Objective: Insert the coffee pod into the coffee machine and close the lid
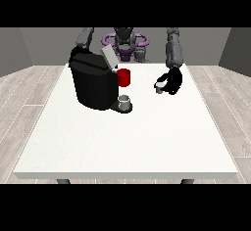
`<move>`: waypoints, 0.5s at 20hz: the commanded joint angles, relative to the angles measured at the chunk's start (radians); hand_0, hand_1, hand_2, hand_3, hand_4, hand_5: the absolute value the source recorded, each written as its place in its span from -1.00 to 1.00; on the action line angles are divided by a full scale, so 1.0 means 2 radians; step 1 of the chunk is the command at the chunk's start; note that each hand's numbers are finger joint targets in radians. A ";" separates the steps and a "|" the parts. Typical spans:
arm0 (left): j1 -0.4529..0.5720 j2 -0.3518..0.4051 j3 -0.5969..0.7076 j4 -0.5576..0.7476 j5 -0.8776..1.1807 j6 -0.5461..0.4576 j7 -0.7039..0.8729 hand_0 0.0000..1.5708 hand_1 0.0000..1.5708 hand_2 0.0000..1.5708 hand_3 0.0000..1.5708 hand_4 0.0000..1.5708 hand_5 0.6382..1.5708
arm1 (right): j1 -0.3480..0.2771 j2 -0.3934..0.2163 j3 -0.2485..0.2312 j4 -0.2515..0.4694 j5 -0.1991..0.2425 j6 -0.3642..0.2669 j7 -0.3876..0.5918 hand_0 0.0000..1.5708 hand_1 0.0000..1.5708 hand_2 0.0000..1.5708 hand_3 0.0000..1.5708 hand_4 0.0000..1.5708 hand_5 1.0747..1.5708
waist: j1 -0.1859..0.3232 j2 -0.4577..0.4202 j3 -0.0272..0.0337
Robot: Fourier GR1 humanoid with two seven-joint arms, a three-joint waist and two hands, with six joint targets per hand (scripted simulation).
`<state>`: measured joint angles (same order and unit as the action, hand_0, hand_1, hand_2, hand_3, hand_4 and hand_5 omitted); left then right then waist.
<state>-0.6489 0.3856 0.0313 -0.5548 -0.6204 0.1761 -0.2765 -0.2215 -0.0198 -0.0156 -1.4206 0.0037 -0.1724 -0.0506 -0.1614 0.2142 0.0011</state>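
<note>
Nearest the camera lies the bare white desk, wide and flat, with a wood-plank floor around it. Farther in, at about ten o'clock from the desk's middle, stands my black coffee machine. At its foot on the right side sits a small grey cup on the machine's low base, and just above that cup, at the machine's three o'clock side, is a red part that I take for a red cup or holder, though I cannot tell which. The machine's lid stands raised and tilted, a pale grey flap at the machine's top, so the lid is not closed. At about two o'clock from the desk's middle, well apart from the machine, is my hand at the view's right, low over the desk. Its black fingers are curled round the coffee pod, a small pale thing that shows at the hand's nine o'clock edge, pointed toward the machine. The pod is outside the machine, held above the desk. My other arm goes down behind the machine at the view's left, and its hand is hidden there.
</note>
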 commanded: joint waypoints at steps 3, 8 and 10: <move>-0.041 0.012 0.007 -0.017 0.015 -0.057 -0.016 0.88 0.88 0.87 0.79 -0.20 1.00 | -0.009 -0.032 -0.043 0.029 -0.039 0.034 -0.007 -1.00 -1.00 -1.00 -1.00 -0.43 1.00 | -0.005 -0.011 -0.0005; -0.064 -0.006 -0.008 -0.039 0.006 -0.091 0.010 0.68 0.68 0.76 0.72 -0.26 1.00 | 0.005 -0.018 -0.025 0.059 -0.019 0.020 0.000 -1.00 -1.00 -1.00 -1.00 -0.36 1.00 | 0.005 -0.052 -0.0005; -0.060 -0.013 -0.010 -0.054 0.005 -0.099 0.009 0.58 0.58 0.69 0.67 -0.32 1.00 | 0.004 -0.015 -0.036 0.082 -0.028 0.023 -0.024 -1.00 -1.00 -1.00 -1.00 -0.38 1.00 | 0.019 -0.055 -0.0005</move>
<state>-0.7524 0.3695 0.0114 -0.6355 -0.6127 0.0201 -0.2692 -0.2235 -0.0440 -0.0784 -1.2901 -0.0432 -0.1389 -0.0839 -0.1304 0.1325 0.0004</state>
